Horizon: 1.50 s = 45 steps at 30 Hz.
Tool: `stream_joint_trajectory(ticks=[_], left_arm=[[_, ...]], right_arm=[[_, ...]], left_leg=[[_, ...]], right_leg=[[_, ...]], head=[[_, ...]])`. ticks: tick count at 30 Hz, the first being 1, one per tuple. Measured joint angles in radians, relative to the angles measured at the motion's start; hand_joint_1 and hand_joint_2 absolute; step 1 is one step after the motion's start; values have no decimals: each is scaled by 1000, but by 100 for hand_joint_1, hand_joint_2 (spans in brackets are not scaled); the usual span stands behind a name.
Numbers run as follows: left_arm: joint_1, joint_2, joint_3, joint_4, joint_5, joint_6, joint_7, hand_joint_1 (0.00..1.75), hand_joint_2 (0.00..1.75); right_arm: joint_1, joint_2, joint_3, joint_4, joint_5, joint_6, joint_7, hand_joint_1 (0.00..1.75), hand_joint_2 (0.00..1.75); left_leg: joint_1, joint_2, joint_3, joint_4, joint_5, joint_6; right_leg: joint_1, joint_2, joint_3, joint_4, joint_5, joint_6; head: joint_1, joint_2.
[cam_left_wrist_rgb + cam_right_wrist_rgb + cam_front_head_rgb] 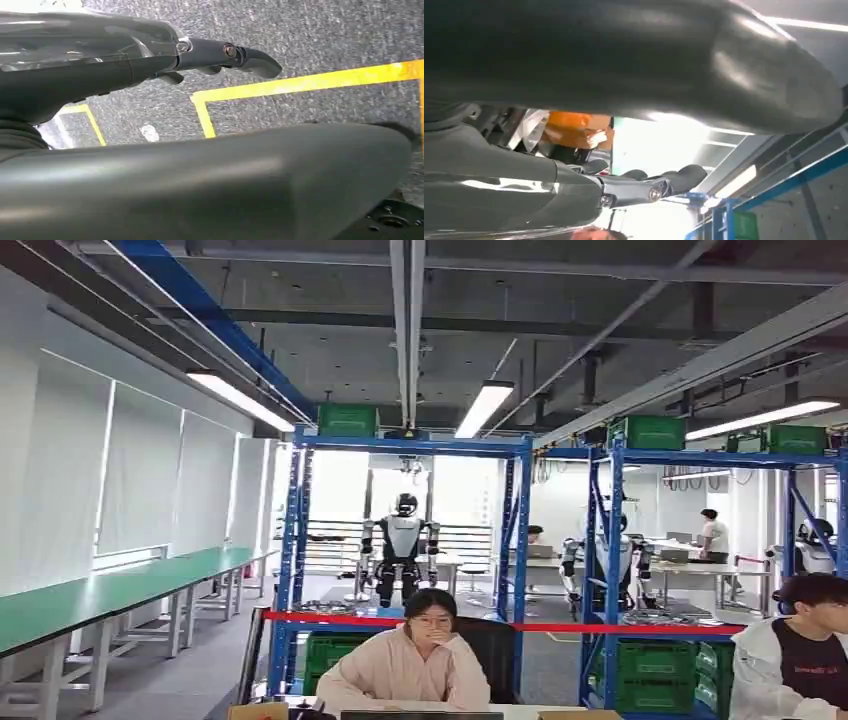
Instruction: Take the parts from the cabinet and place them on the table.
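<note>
Fingers (250,57) of the left hand (150,65) extend straight, holding nothing, over grey floor (325,35); right hand (589,190) likewise empty, fingers (674,180) outstretched.

Four people (408,660) – two blue racks (405,540), three humanoid robots (401,545).

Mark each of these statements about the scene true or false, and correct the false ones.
1. A red tape runs across the blue racks. True.
2. The long bench has a red top. False: it is green.
3. The left hand holds a part. False: nothing shows in it.
4. Yellow lines mark the floor below the left hand. True.
5. The crates atop the racks are orange. False: they are green.
</note>
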Motion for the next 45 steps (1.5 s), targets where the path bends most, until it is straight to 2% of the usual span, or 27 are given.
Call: stream_joint_trajectory(ticks=[2,3,4,7,8,10,12,13,14,15,17,19,23,25,26,28,29,31,33,34,35,38,39,40,42,43,45], left_arm=[[-1,-1,0,0,0,0,0,0,0],[-1,-3,1,0,1,0,0,0,0],[-1,-5,1,0,2,0,-1,0,0],[1,-7,6,0,4,0,-1,0,0],[2,-7,10,0,6,0,-1,0,0],[4,-10,14,0,12,1,0,0,0],[4,-10,16,0,13,2,-1,0,0],[5,-10,17,0,14,2,-1,0,0],[6,-10,18,0,15,3,-1,0,0],[6,-10,20,0,18,5,-1,0,0],[6,-10,25,0,20,8,-1,0,0],[2,-11,27,0,22,10,0,0,0],[6,-17,39,0,29,11,5,0,0],[5,-18,42,0,31,14,5,0,0],[5,-18,43,0,35,13,5,0,0],[5,-21,43,0,45,13,6,0,0],[6,-21,43,0,45,13,6,0,0],[7,-23,43,0,47,14,7,0,0],[6,-25,45,0,48,14,11,0,0],[6,-29,46,0,48,15,12,0,0],[6,-29,48,0,50,17,12,0,0],[8,-34,58,0,54,17,10,0,0],[9,-34,61,0,54,19,9,0,0],[10,-34,64,0,54,19,9,0,0],[11,-35,68,0,52,19,6,0,0],[11,-35,68,0,50,19,5,0,0],[13,-35,69,0,45,19,4,0,0]], right_arm=[[8,6,-13,-14,5,1,-3,0,0],[12,9,-20,-22,5,1,-5,0,0],[16,11,-24,-28,5,1,-7,0,0],[48,15,-40,-32,8,7,-21,0,0],[59,19,-45,-34,7,11,-24,0,0],[80,27,-54,-37,1,28,-25,0,0],[113,35,-67,-37,0,47,-26,0,0],[126,38,-72,-37,0,55,-26,0,0],[140,45,-80,-37,-1,69,-26,0,0],[154,51,-89,-37,-3,84,-26,0,0],[175,64,-108,-37,-8,106,-26,0,0],[191,76,-125,-42,-9,119,-26,0,0],[225,100,-165,-45,23,129,-26,0,0],[239,105,-176,-45,37,125,-26,0,0],[244,107,-185,-43,48,119,-26,0,0],[260,116,-197,-37,51,117,-26,0,0],[271,122,-206,-31,54,118,-26,0,0],[283,131,-220,-16,80,113,-26,0,0],[285,134,-225,7,109,93,-26,0,0],[283,134,-228,31,137,70,-26,0,0],[280,134,-230,62,175,42,-26,0,0],[274,130,-240,178,285,-49,-18,0,0],[262,129,-241,239,322,-82,-1,0,0],[250,124,-245,309,361,-119,28,0,0],[235,117,-251,438,417,-193,39,0,0],[221,113,-256,514,430,-216,38,0,0],[186,107,-273,657,456,-255,28,0,0]], left_leg=[[-4,0,-13,0,14,-3],[-3,0,-15,0,20,-6],[-9,-1,-18,1,25,-12],[2,0,-19,-8,49,-33],[2,-2,-24,-6,44,-38],[2,-5,-51,62,-62,-42],[4,-6,-85,211,-166,-49],[4,-5,-92,270,-183,-52],[5,-5,-82,295,-168,-54],[5,-5,-52,274,-130,-55],[7,-5,52,133,-67,-55],[5,-10,153,-22,-93,-51],[2,-10,139,-29,-86,-15],[3,-1,119,-30,-67,2],[1,-1,104,-30,-55,6],[-3,1,73,-28,-32,8],[-5,2,57,-27,-20,8],[-10,3,26,-24,1,7],[-14,2,6,-23,19,5],[-16,2,3,-22,27,0],[-17,3,1,-22,35,-5],[-10,3,-8,-28,65,-25],[-7,2,-13,-20,46,-29],[-8,-4,-22,5,-12,-33],[-6,-5,-52,135,-136,-39],[-5,-5,-66,213,-173,-43],[-5,-5,-57,281,-143,-47]], right_leg=[[2,0,127,-185,59,-13],[5,0,191,-275,58,-24],[11,-1,216,-326,50,-29],[20,0,207,-325,64,-39],[9,-6,200,-341,84,-50],[10,-10,173,-339,105,-63],[11,-12,143,-333,124,-62],[12,-13,127,-329,133,-62],[12,-13,110,-324,141,-60],[12,-13,92,-317,150,-58],[9,-12,59,-298,160,-51],[15,-10,34,-269,164,-43],[10,-7,22,-269,190,-18],[6,-5,7,-219,102,-5],[4,-5,-13,-145,32,-2],[3,-5,-43,1,-43,4],[3,-5,-39,40,-38,3],[3,-5,27,-14,35,-2],[8,-4,154,-189,74,-19],[16,-3,235,-294,58,-33],[19,-5,270,-362,45,-38],[26,-5,259,-373,59,-47],[16,-10,250,-381,76,-56],[18,-10,235,-381,88,-64],[19,-12,201,-374,111,-68],[19,-13,178,-368,123,-68],[19,-13,131,-347,142,-65]], head=[[0,0],[0,0],[0,0],[0,0],[0,0],[1,1],[1,0],[1,0],[1,0],[1,0],[1,0],[1,0],[1,0],[0,0],[0,0],[0,0],[0,0],[0,0],[0,0],[1,0],[1,0],[1,1],[0,0],[1,1],[1,0],[1,1],[1,0]])
